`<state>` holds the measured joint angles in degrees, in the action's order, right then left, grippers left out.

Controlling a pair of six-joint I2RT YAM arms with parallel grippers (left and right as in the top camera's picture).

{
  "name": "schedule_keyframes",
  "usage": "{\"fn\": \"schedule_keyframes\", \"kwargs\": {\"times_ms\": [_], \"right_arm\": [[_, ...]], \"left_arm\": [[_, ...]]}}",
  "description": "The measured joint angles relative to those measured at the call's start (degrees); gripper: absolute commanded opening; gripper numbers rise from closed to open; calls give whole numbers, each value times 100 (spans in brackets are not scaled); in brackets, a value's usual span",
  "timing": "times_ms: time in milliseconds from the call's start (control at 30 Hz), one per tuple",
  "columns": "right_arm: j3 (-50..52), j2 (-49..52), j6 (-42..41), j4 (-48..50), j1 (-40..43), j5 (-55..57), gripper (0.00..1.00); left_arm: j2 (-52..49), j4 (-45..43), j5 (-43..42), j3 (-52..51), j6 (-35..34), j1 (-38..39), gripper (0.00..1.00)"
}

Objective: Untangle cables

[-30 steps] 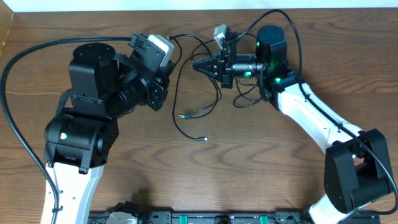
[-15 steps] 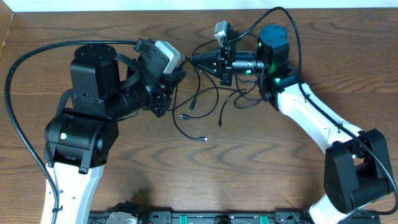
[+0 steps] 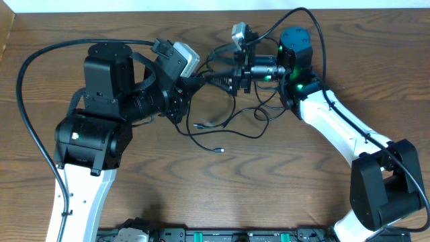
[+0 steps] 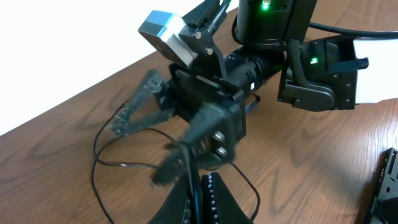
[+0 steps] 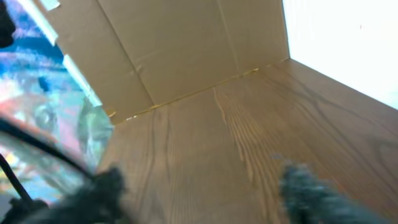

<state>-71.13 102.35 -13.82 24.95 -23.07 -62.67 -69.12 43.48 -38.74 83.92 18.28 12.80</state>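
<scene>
Thin black cables (image 3: 228,132) lie in loose loops on the wooden table between the two arms, with small plug ends (image 3: 199,125) toward the front. My left gripper (image 3: 195,81) points right and is shut on one black cable (image 4: 198,191), which runs up between its jaws (image 4: 202,202). My right gripper (image 3: 218,78) points left, almost tip to tip with the left one. It is open, its blurred fingers (image 5: 106,193) spread wide with only bare table between them. The left wrist view shows it (image 4: 152,137) just ahead, above a cable loop (image 4: 95,168).
Thicker black wires (image 3: 27,67) run from the arms along the left and the back right. A cardboard wall (image 5: 161,50) stands at the table's far edge in the right wrist view. The right arm's white link (image 3: 336,128) crosses the right side.
My right gripper has opened. The left arm has swung right, bringing its gripper close to the right one. The loops have dropped and spread on the table.
</scene>
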Motion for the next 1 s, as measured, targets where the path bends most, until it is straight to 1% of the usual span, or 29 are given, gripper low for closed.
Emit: {"fn": "schedule_keyframes", "kwargs": {"times_ms": [67,100,167,233,267,300,433,533,667,833,867,933,1000], "right_arm": [[0,0,166,-2,0,-216,92],[0,0,243,-2,0,-299,91],[0,0,391,-7,0,-459,79],[0,0,514,-11,0,-562,42],[0,0,520,-11,0,-581,15],[0,0,566,-26,0,-623,2],[-2,0,627,-439,0,-708,1],[-4,0,682,-1032,2,-739,1],[-4,0,868,-1832,66,-833,1],[-9,0,1287,-2562,304,-916,1],[-9,0,1368,-2664,330,-935,1],[-15,0,1650,-3064,378,-938,1],[-17,0,1954,-3467,400,-909,1]], "left_arm": [[0,0,-11,0,0,0,8],[0,2,-15,0,0,0,7],[0,0,-17,0,-2,0,7],[0,0,-17,0,0,0,8],[0,-2,-17,0,0,0,7],[0,-17,-17,0,0,0,7],[0,-127,33,0,4,0,8],[0,-232,328,0,17,0,7],[0,-354,1099,0,20,2,7],[-2,-503,2170,0,24,7,8],[-2,-507,2264,0,24,7,8],[-2,-520,2503,0,26,7,15],[-2,-522,2658,0,52,4,15]]}}
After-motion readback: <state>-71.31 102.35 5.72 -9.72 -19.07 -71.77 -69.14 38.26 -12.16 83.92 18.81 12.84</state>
